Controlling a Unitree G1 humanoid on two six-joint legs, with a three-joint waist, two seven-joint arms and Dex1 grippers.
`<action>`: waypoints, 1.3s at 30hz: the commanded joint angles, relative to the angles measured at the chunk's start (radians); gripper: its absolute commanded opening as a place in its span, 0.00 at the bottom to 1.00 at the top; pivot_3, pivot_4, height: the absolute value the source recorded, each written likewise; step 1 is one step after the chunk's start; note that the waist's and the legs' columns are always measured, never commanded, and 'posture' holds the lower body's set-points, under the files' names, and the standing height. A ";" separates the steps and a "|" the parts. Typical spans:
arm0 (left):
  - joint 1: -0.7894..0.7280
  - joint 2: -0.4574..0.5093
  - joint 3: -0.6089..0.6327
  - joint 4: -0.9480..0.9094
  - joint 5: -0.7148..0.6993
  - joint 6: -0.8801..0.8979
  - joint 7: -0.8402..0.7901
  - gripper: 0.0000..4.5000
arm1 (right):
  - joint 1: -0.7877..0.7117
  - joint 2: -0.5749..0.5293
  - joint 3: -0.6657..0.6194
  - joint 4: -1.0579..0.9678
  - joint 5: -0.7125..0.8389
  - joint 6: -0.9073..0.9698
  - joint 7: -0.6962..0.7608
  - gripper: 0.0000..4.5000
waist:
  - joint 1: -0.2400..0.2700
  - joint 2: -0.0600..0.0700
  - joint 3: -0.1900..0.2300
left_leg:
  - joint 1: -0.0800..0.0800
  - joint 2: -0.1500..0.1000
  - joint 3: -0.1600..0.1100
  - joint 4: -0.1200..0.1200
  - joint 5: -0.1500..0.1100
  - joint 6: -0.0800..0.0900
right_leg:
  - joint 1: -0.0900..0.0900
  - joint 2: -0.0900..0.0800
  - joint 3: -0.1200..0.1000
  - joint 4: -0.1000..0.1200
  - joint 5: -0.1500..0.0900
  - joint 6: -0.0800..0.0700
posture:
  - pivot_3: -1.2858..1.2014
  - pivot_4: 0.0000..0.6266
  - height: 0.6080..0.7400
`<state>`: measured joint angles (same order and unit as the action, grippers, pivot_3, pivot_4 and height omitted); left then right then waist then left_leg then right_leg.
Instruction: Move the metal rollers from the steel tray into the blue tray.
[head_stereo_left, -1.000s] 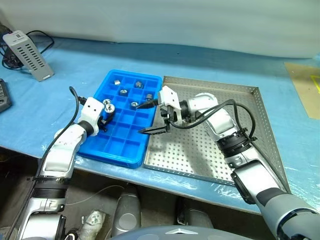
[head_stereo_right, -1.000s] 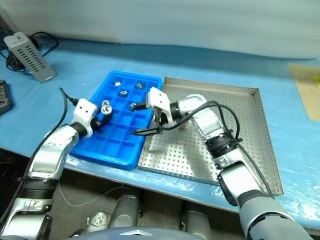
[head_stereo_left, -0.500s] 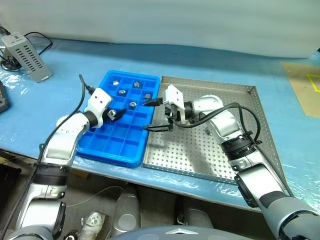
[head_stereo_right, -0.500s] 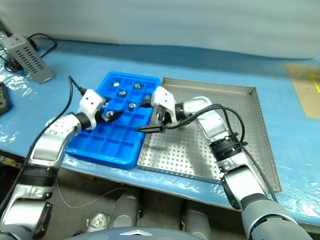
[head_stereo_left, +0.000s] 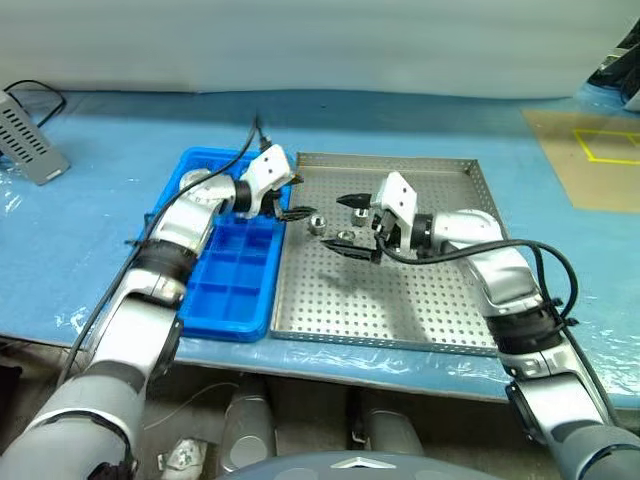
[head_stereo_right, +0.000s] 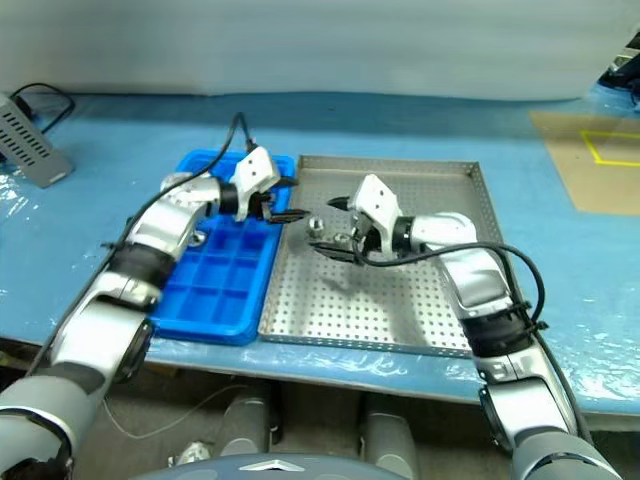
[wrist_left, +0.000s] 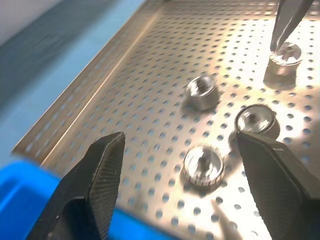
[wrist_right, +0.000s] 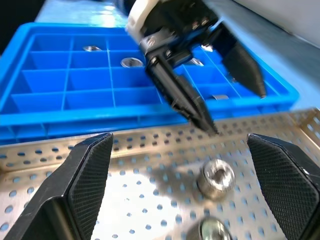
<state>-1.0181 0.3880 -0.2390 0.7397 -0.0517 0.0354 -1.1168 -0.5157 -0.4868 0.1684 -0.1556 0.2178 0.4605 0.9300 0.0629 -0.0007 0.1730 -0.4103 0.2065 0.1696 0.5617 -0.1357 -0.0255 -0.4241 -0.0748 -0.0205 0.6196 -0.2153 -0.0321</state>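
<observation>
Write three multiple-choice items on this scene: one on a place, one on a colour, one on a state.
1. The metal rollers nearest the left claw lie:
A. on the steel tray
B. in a grey box
C. on the table cloth
2. The compartment tray is:
A. red
B. blue
C. green
3. The right claw is:
A. shut on a roller
B. shut and empty
C. open and empty

Answers:
1. A, since the rollers rest on the perforated metal floor just ahead of that claw.
2. B, since its grid of square cells is bright blue.
3. C, since its two fingers stand wide apart with nothing between them.
</observation>
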 joint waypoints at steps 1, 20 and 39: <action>-0.107 -0.002 -0.025 0.154 0.033 -0.080 -0.140 0.83 | 0.031 -0.013 -0.055 -0.118 0.038 0.057 -0.054 1.00 | -0.019 0.000 0.000 | 0.000 0.000 0.000 0.000 0.000 0.000 | 0.000 0.000 0.000 0.000 0.000 0.000 | 0.39 0.24 1.00; -0.275 -0.100 -0.168 0.573 0.404 -0.357 0.055 0.83 | 0.186 -0.039 -0.096 -0.281 0.041 0.137 -0.204 1.00 | -0.051 0.000 0.000 | 0.002 0.000 0.003 0.001 -0.004 0.007 | 0.002 0.000 0.002 -0.002 0.000 0.000 | 0.33 0.24 1.00; -0.194 -0.146 -0.162 0.593 0.468 -0.284 0.142 0.83 | 0.208 -0.060 -0.073 -0.290 0.022 0.123 -0.238 1.00 | -0.059 0.000 0.000 | 0.008 0.000 0.004 0.001 -0.006 0.010 | 0.011 -0.001 0.002 -0.007 0.000 0.000 | 0.33 0.24 1.00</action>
<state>-1.2382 0.2376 -0.3889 1.3221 0.3898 -0.2625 -0.9865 -0.3098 -0.5406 0.1010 -0.4052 0.2369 0.5999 0.6973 0.0043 -0.0008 0.1730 -0.4014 0.2066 0.1732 0.5628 -0.1420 -0.0152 -0.4113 -0.0755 -0.0189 0.6111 -0.2151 -0.0322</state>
